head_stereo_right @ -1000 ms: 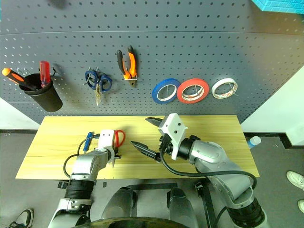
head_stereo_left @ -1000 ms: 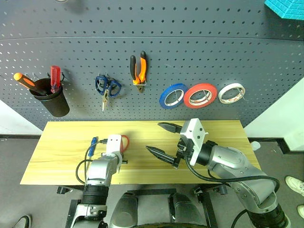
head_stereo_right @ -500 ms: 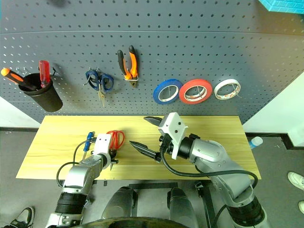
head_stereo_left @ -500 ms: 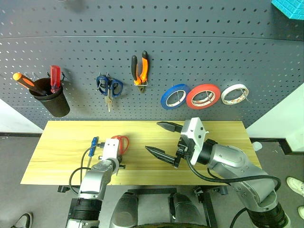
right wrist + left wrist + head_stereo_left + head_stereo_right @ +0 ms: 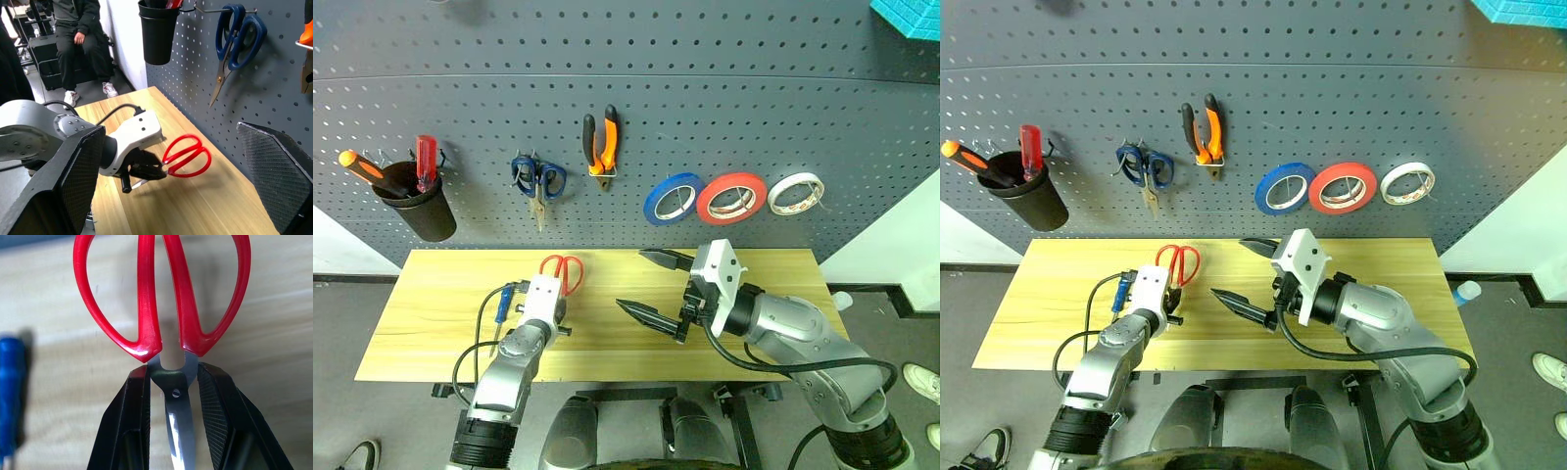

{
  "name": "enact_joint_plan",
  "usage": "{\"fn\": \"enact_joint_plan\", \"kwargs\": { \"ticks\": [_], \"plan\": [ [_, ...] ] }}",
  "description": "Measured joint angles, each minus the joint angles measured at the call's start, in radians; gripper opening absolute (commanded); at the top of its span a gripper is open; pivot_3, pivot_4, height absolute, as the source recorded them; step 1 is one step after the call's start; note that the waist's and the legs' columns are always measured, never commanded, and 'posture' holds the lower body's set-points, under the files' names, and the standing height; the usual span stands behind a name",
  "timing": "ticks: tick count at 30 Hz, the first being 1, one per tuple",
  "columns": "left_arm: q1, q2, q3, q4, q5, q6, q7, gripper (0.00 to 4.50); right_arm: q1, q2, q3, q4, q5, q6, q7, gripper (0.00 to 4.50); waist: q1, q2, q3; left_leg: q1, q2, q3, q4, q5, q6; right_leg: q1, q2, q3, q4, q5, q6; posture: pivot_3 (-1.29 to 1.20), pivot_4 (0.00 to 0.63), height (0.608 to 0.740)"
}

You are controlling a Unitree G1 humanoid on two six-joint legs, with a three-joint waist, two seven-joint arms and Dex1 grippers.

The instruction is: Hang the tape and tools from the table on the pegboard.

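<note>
Red-handled scissors point(image 5: 164, 308) lifted off table point(image 5: 440, 304), pliers point(image 5: 599, 143), red tape point(image 5: 730, 198) on pegboard point(image 5: 724, 108)

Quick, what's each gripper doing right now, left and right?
Left gripper: shut on the red scissors, near the pivot.
Right gripper: open, holding nothing.

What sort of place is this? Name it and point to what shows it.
Most likely a workshop or a tool-station test bench. A dark pegboard holds hung pliers, blue-handled scissors and rolls of tape, with a cup of screwdrivers beside them, above a wood-plank table.
</note>
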Motion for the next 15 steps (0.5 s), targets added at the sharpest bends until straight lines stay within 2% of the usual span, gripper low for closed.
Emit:
{"fn": "enact_joint_plan", "kwargs": {
  "ticks": [15],
  "plan": [
    [0.08,0.075,-0.062,0.011,0.111,-0.407,-0.026,1.05,-0.014,-0.009,-0.002,0.024,-0.002,-0.03,0.024,4.5,0.001,0.0,0.0,0.0,0.0,0.0,0.0,0.0,0.0,0.0,0.0,0.0,0.0,0.0,0.0,0.28,0.111,0.727]
  ]
}}
